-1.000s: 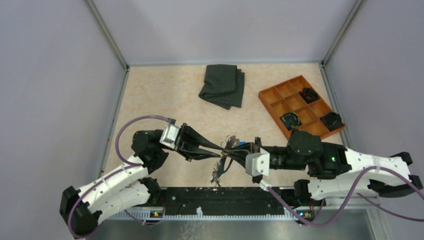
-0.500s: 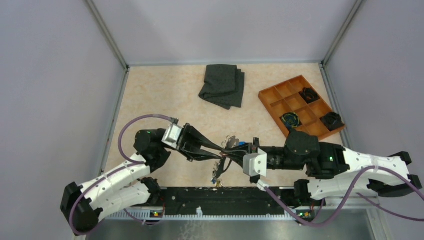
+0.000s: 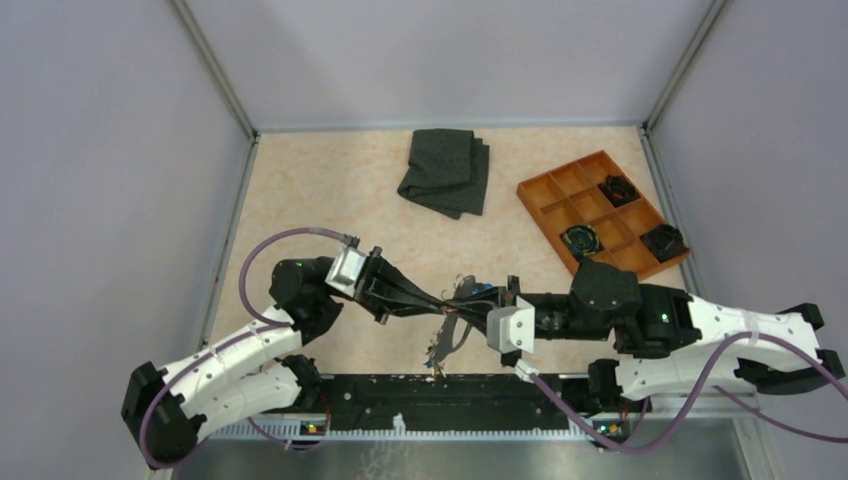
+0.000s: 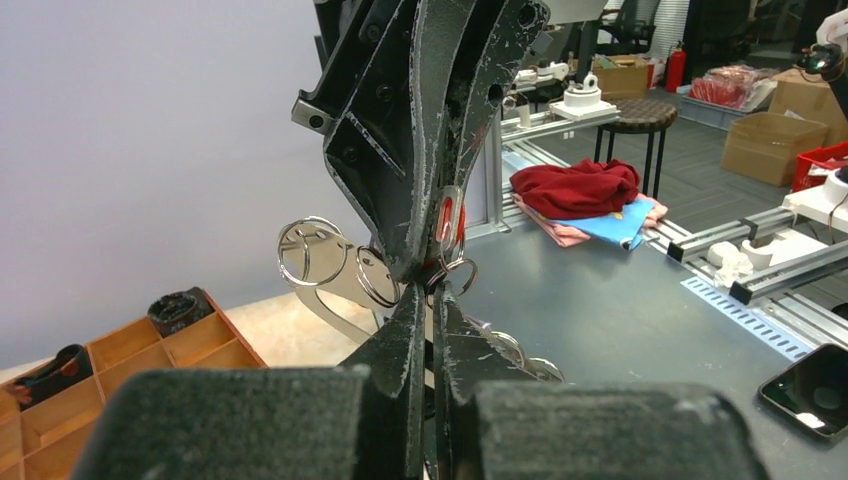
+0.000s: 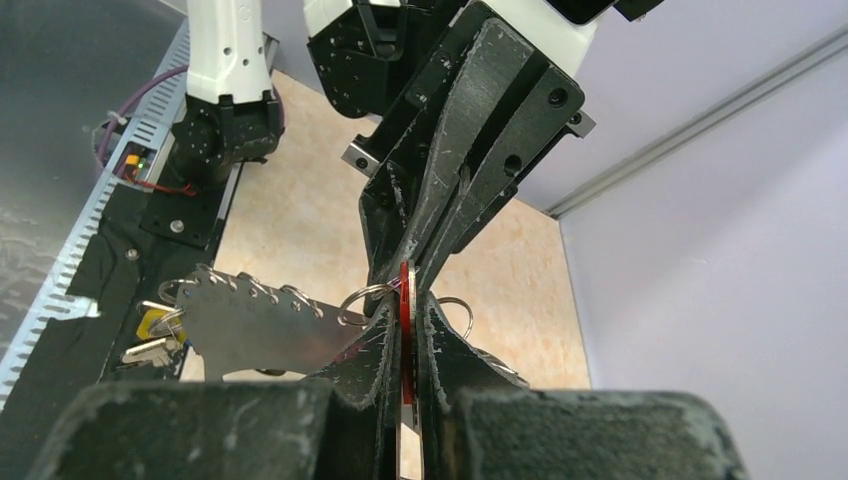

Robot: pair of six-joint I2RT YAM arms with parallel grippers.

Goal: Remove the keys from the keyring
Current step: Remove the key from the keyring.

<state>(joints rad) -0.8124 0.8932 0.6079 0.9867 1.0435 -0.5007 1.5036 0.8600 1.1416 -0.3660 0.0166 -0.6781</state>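
Both grippers meet tip to tip above the table's near middle. My right gripper (image 3: 468, 308) (image 5: 405, 300) is shut on a red-headed key (image 5: 405, 330) (image 4: 446, 218), which stands edge-on between its fingers. My left gripper (image 3: 443, 300) (image 4: 428, 290) faces it with jaws nearly together, pinching a small split ring right at that key. The keyring (image 5: 260, 325) (image 4: 335, 295) is a flat pale metal plate with several split rings, and it hangs down beside the fingers (image 3: 440, 345). More keys (image 5: 155, 325), one yellow-headed, dangle at its far end.
A folded dark cloth (image 3: 445, 172) lies at the back centre. An orange compartment tray (image 3: 560, 185) holding black clumps (image 3: 617, 190) sits at the back right. A black rail (image 3: 440, 390) runs along the near edge under the hanging keyring.
My left jaws have closed from partly open to almost together on the ring. The hanging plate has turned slightly. The right gripper stays shut on the red key.
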